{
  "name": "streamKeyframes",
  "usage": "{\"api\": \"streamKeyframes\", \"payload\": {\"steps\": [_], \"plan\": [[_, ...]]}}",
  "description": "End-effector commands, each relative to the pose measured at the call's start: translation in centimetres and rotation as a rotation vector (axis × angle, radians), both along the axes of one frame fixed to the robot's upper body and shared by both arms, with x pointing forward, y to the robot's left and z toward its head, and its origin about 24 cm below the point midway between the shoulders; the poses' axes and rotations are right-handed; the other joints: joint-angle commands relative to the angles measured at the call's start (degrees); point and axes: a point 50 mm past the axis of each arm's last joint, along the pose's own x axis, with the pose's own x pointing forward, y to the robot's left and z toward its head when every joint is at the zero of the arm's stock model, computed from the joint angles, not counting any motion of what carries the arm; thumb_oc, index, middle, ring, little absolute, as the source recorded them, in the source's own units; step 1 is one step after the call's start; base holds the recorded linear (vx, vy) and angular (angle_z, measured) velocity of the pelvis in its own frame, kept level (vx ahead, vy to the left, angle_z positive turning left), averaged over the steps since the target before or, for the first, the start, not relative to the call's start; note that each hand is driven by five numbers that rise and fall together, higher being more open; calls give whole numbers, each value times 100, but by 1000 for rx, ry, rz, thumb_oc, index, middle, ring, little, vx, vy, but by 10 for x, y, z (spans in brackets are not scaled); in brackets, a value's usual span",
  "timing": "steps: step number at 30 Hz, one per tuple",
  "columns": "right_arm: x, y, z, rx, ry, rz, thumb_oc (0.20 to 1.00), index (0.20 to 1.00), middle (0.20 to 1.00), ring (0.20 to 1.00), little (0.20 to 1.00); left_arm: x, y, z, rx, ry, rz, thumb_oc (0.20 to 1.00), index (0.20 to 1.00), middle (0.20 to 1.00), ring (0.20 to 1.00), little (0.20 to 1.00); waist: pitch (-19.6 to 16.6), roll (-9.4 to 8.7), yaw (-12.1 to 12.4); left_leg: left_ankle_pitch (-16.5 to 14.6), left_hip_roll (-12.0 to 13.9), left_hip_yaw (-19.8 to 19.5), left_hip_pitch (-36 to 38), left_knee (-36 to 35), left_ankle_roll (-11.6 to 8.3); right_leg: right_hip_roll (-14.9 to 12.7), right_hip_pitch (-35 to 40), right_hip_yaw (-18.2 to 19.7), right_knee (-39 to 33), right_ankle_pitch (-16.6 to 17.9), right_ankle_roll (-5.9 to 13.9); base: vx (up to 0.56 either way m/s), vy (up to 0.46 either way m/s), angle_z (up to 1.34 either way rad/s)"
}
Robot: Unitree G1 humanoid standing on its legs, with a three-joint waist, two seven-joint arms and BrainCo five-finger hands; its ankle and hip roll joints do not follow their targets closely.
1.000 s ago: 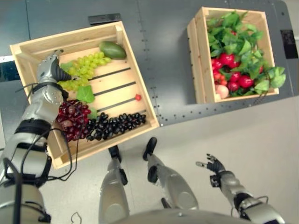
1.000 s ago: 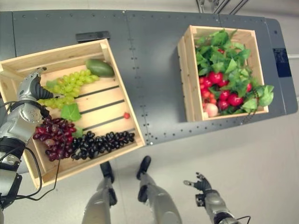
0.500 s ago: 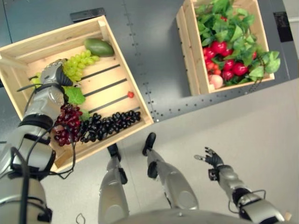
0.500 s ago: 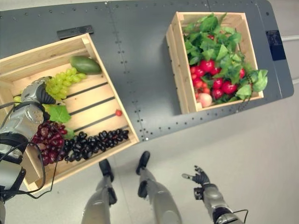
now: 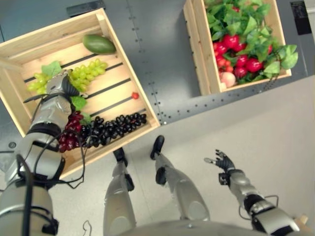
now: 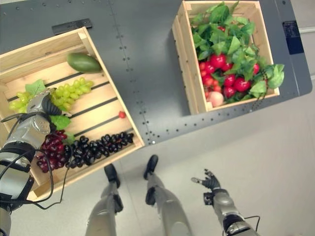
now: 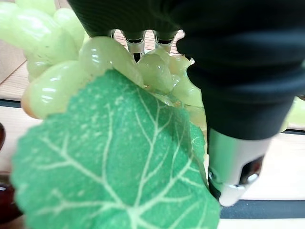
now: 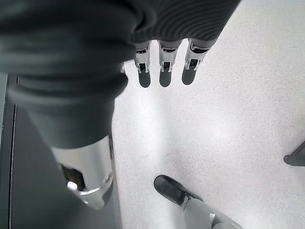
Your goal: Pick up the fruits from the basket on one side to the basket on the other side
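While the right hand [image 5: 224,162] hangs low over the floor with fingers spread, the left hand [image 5: 60,87] rests open on the pale green grape bunch [image 5: 88,70] in the slatted wooden crate [image 5: 114,39] near the dark worktop's [image 5: 152,44] left edge.

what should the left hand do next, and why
Probably curl the fingers round the green grapes and lift. The left hand is already down on that bunch in the left crate, its fingers still open, while the right hand hangs open over the floor.

Green grapes [image 5: 81,76], dark grapes [image 5: 110,129], left crate [image 5: 29,46], red fruit, right crate [image 5: 193,44]
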Motion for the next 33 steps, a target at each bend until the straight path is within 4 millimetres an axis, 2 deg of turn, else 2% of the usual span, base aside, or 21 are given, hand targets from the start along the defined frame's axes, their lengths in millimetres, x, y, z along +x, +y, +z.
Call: {"api": "streamKeyframes", "payload": {"steps": [1, 5, 12, 13, 14, 27, 33], "plan": [[-1, -18, 6, -46, -34, -25, 1000, 1000, 1000, 1000, 1000, -6, 8, -16, -4, 78, 34, 1000, 1000, 1000, 1000, 1000, 78, -82, -95, 313, 480, -168, -25, -22, -431, -32, -232, -158, 217, -84, 732, 0, 0, 0], [3, -15, 9, -34, -55, -17, 1000, 1000, 1000, 1000, 1000, -7, 13, -8, 23, 68, 46, 1000, 1000, 1000, 1000, 1000, 80, -140, -139, 346, 492, -169, -75, -54, -435, -8, -279, -153, 191, -47, 747, 0, 0, 0], [5, -15, 12, -23, -76, -29, 1000, 1000, 1000, 1000, 1000, -10, 15, -18, 25, 97, 52, 1000, 1000, 1000, 1000, 1000, 77, -230, -166, 352, 521, -145, -122, -68, -438, 26, -344, -146, 176, -26, 747, 0, 0, 0], [5, -16, 12, -23, -78, -33, 1000, 1000, 1000, 1000, 1000, -11, 14, -20, 17, 103, 53, 501, 501, 501, 501, 501, 77, -236, -163, 352, 524, -142, -124, -67, -437, 25, -344, -143, 175, -25, 748, 0, 0, 0], [5, -17, 12, -25, -78, -36, 1000, 1000, 1000, 1000, 1000, -11, 14, -22, 15, 106, 50, 200, 200, 200, 200, 200, 73, -235, -158, 354, 523, -144, -130, -69, -437, 26, -341, -147, 174, -27, 748, 0, 0, 0], [2, -17, 11, -24, -71, -23, 1000, 1000, 1000, 1000, 1000, -15, 16, -29, 9, 120, 49, 200, 200, 200, 200, 200, 68, -212, -105, 353, 508, -171, -101, -66, -435, 30, -298, -167, 163, -33, 739, 0, 0, 0], [-3, -18, 8, -26, -61, -29, 1000, 1000, 1000, 1000, 1000, -20, 15, -40, -24, 131, 48, 200, 200, 200, 200, 200, 27, -200, -46, 358, 494, -193, -32, -79, -436, 28, -207, -187, 146, -54, 729, 0, 0, 0]]}}
